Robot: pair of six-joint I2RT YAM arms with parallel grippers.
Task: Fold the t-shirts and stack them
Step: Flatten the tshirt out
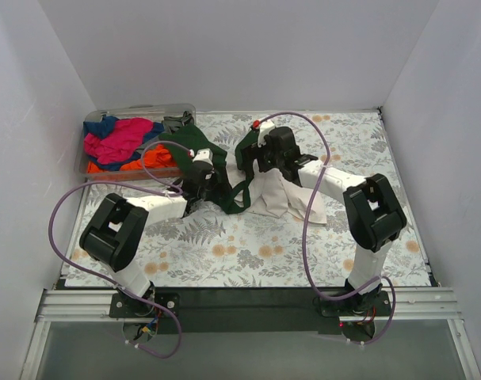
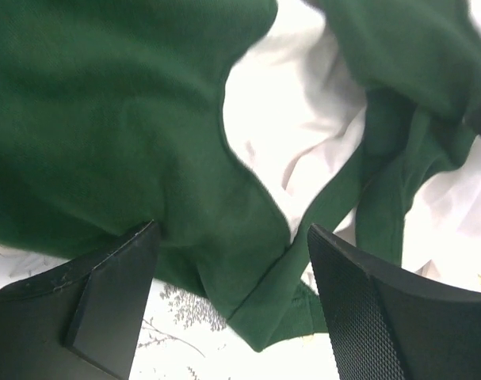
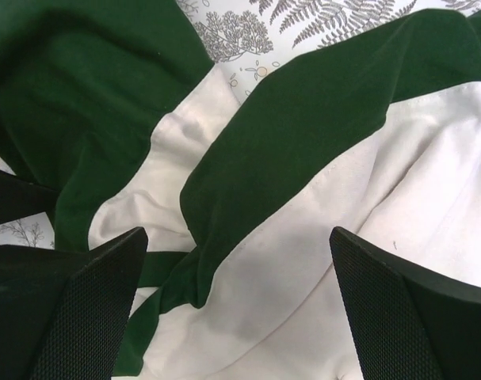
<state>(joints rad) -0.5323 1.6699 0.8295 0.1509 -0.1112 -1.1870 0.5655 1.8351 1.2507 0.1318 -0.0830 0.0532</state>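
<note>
A cream t-shirt [image 1: 292, 198] with dark green sleeves lies crumpled at the middle of the table, one green sleeve [image 1: 196, 142] trailing left. In the left wrist view my left gripper [image 2: 232, 233] hangs low over a green sleeve hem [image 2: 264, 309]. Its jaws stand apart with the cloth in the gap and neither pad touching it. My right gripper [image 3: 238, 233] is open wide just above the cream body [image 3: 303, 301], beside a green band [image 3: 303, 134]. From above, both grippers [image 1: 204, 184] [image 1: 260, 158] meet over the shirt. More t-shirts, magenta [image 1: 121, 138], orange [image 1: 149, 158] and blue [image 1: 101, 127], fill the bin.
A clear plastic bin [image 1: 93, 170] stands at the back left against the wall. White walls close in the fern-print tablecloth [image 1: 248, 253] on three sides. Purple cables [image 1: 307, 229] loop from both arms above the table.
</note>
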